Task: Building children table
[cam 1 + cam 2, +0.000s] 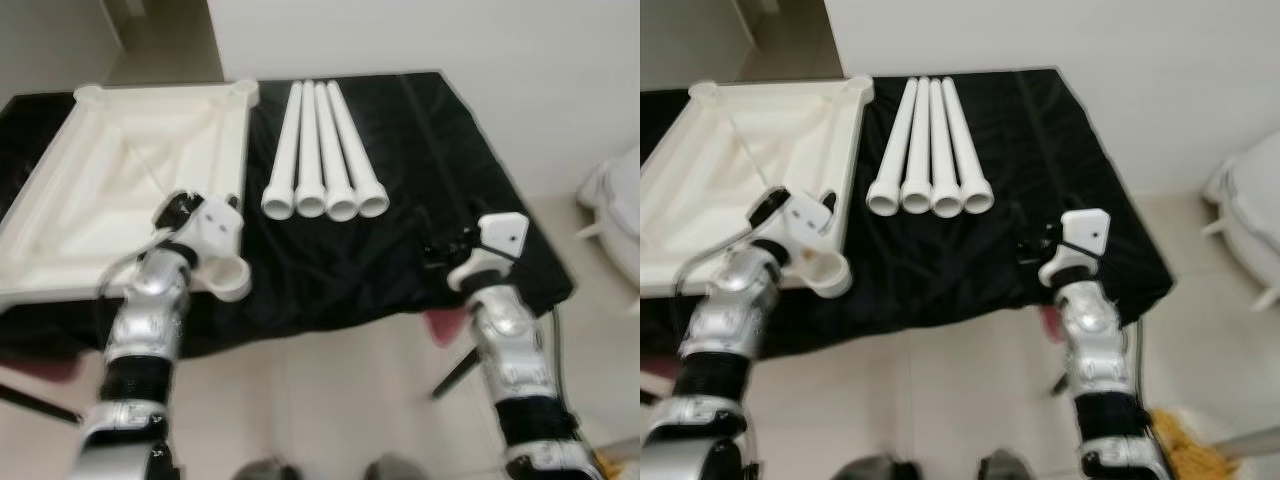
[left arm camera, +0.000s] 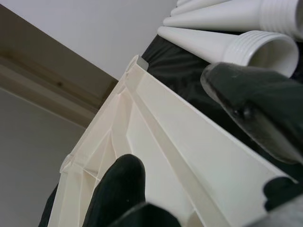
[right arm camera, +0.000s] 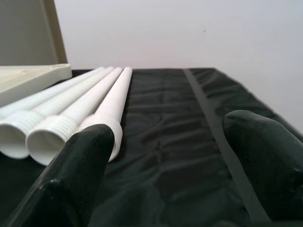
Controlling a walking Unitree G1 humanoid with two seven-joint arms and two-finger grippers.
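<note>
1. Legs: four white plastic tapered tubes [image 1: 320, 150] lie side by side on the black cloth-covered table [image 1: 440, 150], threaded ends facing the robot, probably for easy pickup.
2. Upturned cream ribbed plastic tabletop [image 1: 130, 180] rests left, corner sockets up.
3. Left gripper [image 2: 199, 137] spreads wide, above the tabletop near its right edge.
4. Right gripper [image 3: 165, 161] hovers wide over bare cloth, near the table's front edge.

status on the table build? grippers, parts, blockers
Left gripper open, jaws above the upside-down tabletop near its right edge. Right gripper open over the black cloth, nothing held. Four legs side by side, untouched. No blockers seen.
</note>
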